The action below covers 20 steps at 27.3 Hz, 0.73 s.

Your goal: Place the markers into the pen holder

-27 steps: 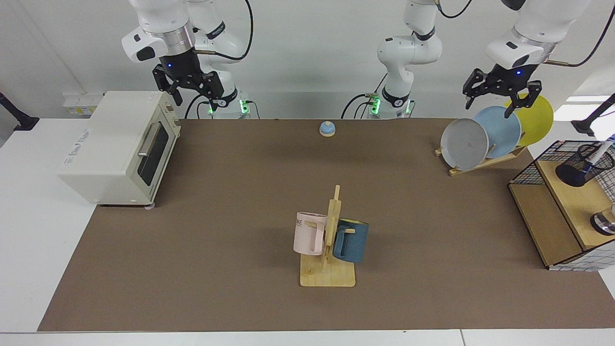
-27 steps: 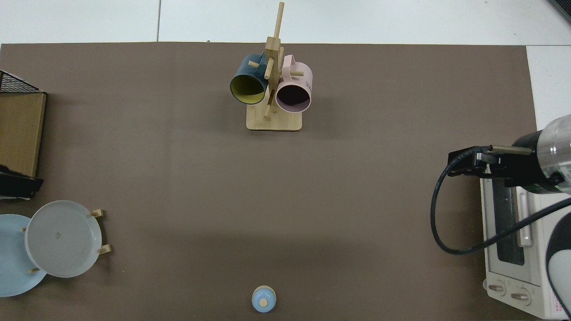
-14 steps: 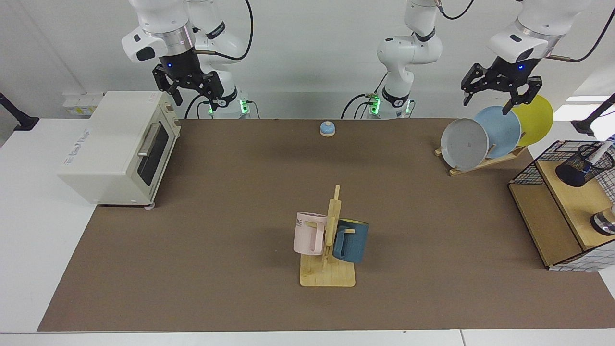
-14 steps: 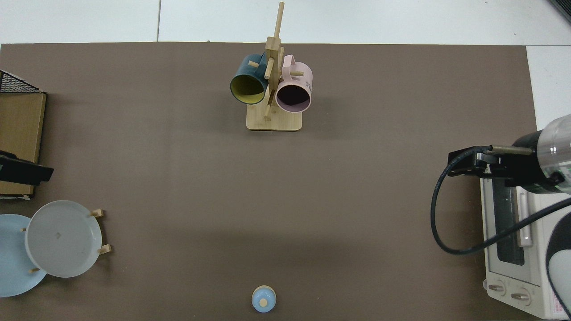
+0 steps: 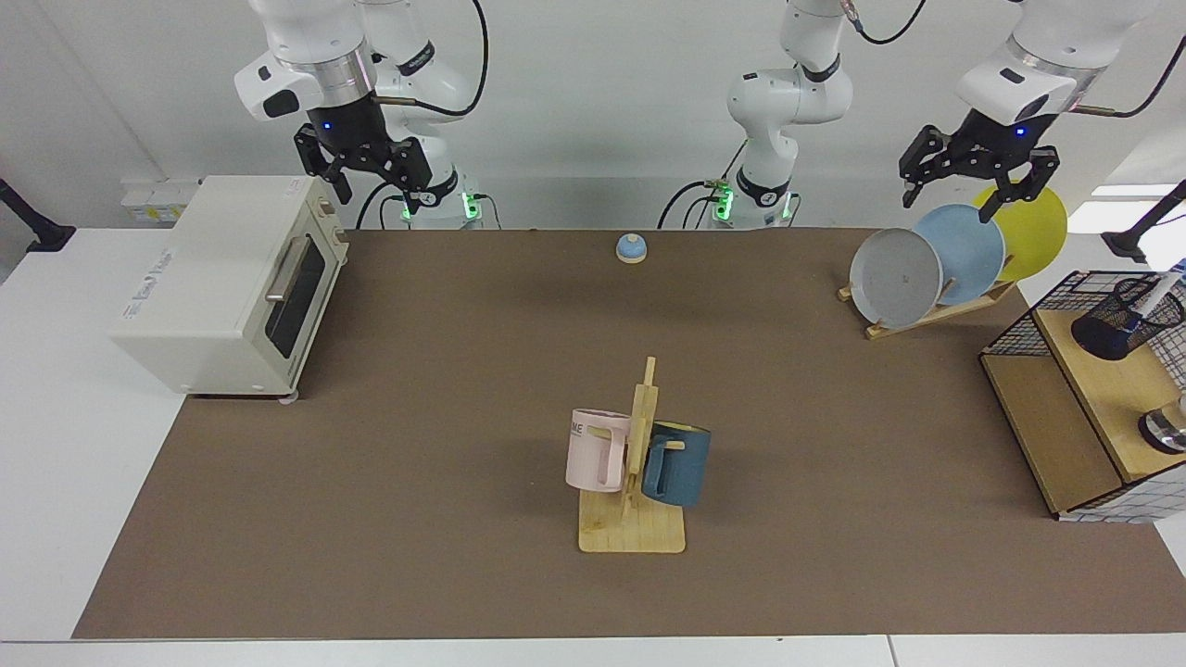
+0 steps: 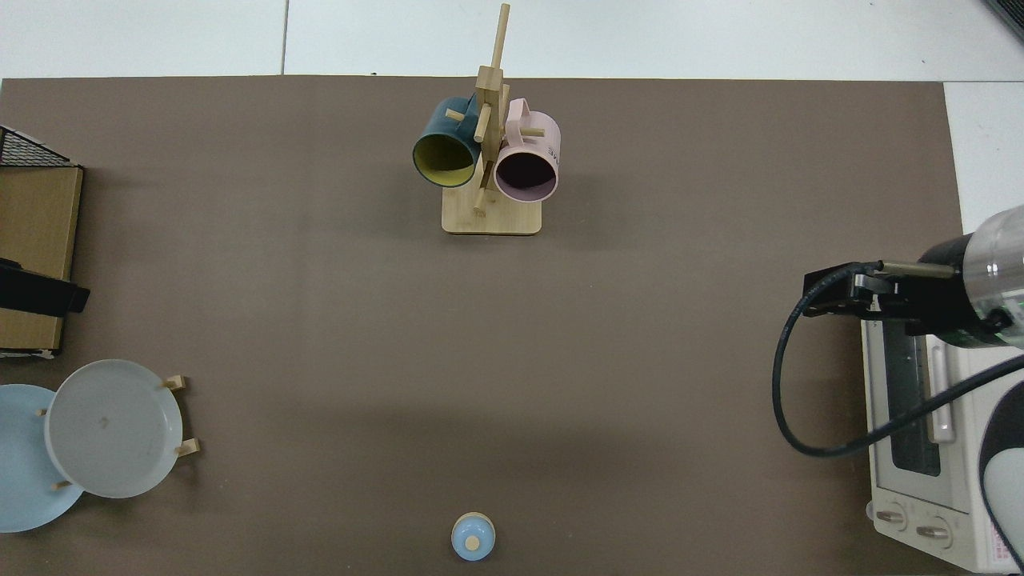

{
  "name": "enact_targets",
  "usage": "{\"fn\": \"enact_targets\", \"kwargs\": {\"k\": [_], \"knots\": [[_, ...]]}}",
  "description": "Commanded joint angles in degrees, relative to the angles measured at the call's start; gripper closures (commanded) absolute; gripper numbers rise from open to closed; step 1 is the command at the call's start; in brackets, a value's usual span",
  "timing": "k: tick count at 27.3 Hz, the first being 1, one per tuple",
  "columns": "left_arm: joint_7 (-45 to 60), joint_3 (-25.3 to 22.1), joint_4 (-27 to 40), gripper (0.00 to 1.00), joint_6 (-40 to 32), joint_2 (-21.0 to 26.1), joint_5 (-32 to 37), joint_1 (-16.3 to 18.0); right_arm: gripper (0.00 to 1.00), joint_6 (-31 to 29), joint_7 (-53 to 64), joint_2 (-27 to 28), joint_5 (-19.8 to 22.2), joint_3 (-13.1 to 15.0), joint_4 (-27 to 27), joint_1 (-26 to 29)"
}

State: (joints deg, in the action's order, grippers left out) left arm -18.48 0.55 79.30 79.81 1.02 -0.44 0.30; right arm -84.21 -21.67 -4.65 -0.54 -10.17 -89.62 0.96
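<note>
Marker sitting in the pen holder, both grippers hanging empty.

The marker (image 5: 1152,298) is leaning inside the pen holder (image 5: 1123,327), which is standing upright on the wire basket's (image 5: 1019,326) wooden board. The left gripper (image 5: 977,182) is hovering above the plates (image 5: 960,254) with fingers spread apart; the right gripper (image 5: 363,171) is waiting over the toaster oven (image 5: 222,283), fingers likewise apart.

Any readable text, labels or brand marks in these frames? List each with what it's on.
"ME": end of a dark printed word on the pink mug hanging on the wooden mug rack; the rest is hidden round the side.
Grey print on the toaster oven side: too blurred to read.
Markings by the toaster oven knobs in the top view: too small to read.
Nothing else carries legible text.
</note>
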Motion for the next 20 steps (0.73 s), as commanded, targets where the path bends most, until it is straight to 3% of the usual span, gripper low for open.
{"fn": "enact_targets", "kwargs": {"k": [1,20], "knots": [[0.63,-0.11,-1.35,0.00,-1.94,0.29,-0.26,0.05,0.00,0.27,-0.92,0.26,-0.87,-0.38,0.68,0.71],[0.28,-0.47,-0.73,0.00,-1.86,-0.15,0.00,0.31,0.00,0.27,-0.92,0.26,-0.87,-0.38,0.68,0.71]]}}
